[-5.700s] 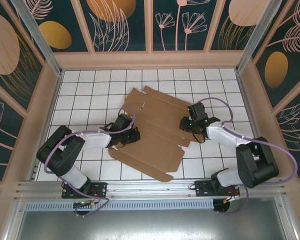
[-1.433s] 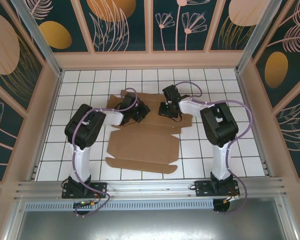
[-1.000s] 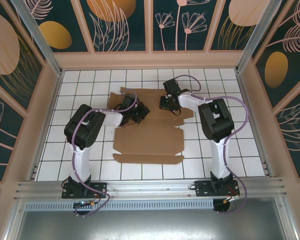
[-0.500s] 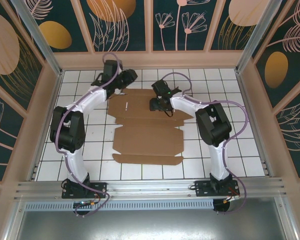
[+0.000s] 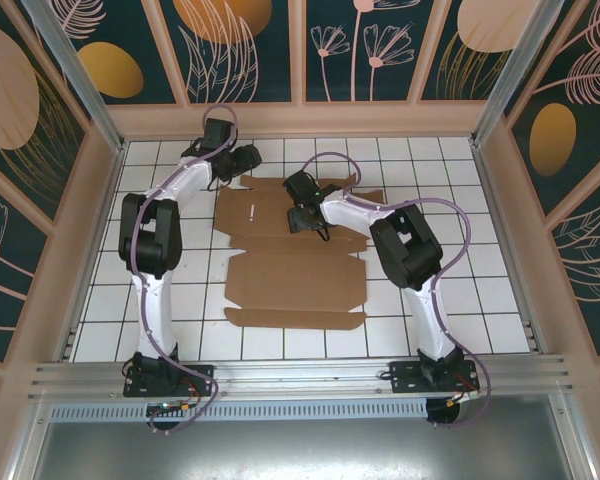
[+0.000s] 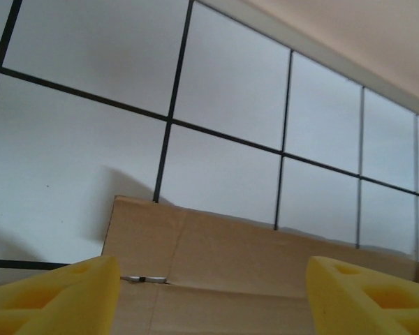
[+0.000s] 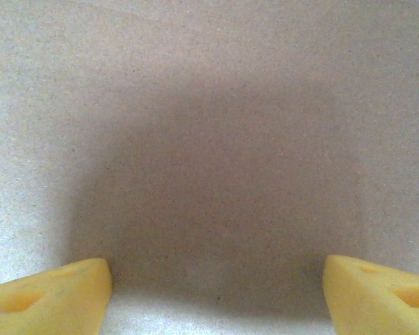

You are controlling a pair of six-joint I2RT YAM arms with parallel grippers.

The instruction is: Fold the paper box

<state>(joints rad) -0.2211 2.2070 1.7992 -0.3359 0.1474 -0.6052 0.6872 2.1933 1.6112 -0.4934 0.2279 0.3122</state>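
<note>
The paper box (image 5: pixel 295 280) is a flat brown die-cut cardboard sheet lying in the middle of the white tiled table, its flaps spread out. My left gripper (image 5: pixel 246 165) hovers at the sheet's far left corner. In the left wrist view its yellow fingertips (image 6: pixel 56 296) stand wide apart, open, with the cardboard edge (image 6: pixel 251 265) and a slot low between them. My right gripper (image 5: pixel 305 210) is over the sheet's far panel. In the right wrist view it (image 7: pixel 213 293) is open, close above bare cardboard (image 7: pixel 209 139), with nothing held.
The table (image 5: pixel 450 260) has bare tiles to the right and left of the sheet. A dark floral back wall (image 5: pixel 300 118) and side walls in beige frames enclose it. The right arm's elbow (image 5: pixel 405 245) stands over the sheet's right edge.
Both grippers have opened. The left arm swung off the sheet to its far left corner. The right gripper slid left along the far panel. The sheet now lies square and flat.
</note>
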